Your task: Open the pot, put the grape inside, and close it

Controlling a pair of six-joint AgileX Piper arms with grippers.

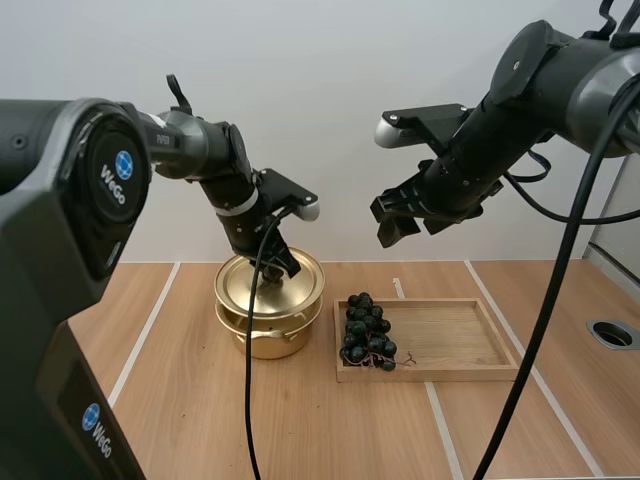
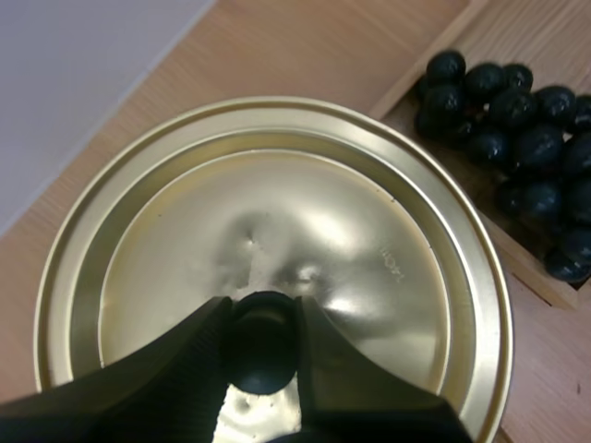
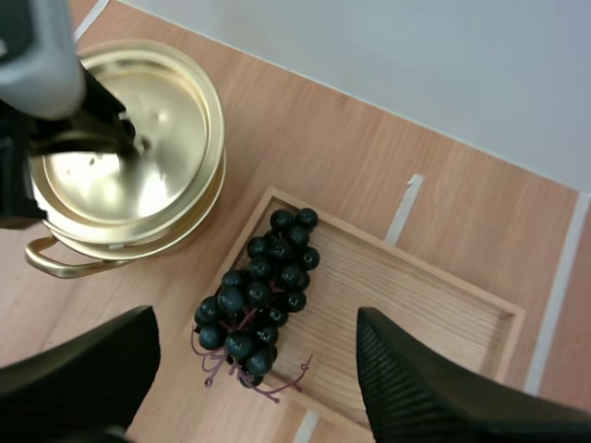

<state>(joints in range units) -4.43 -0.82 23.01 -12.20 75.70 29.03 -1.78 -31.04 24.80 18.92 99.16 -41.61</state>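
The left tool [image 1: 284, 264] was closed on the small black knob [image 2: 263, 349] of the round golden metal lid [image 2: 305, 221], the knob being pinched between its two fingers. The lid was held just above the golden metal pot [image 1: 270, 338], slightly offset from its rim, the pot being on the wooden worktop [image 1: 200, 420]. The bunch of dark grapes [image 1: 367, 330] was found in the shallow wooden tray [image 1: 460, 340], at the end just beside the pot. The right tool [image 1: 410, 222] was held above the tray, spread wide and empty, well apart from the grapes.
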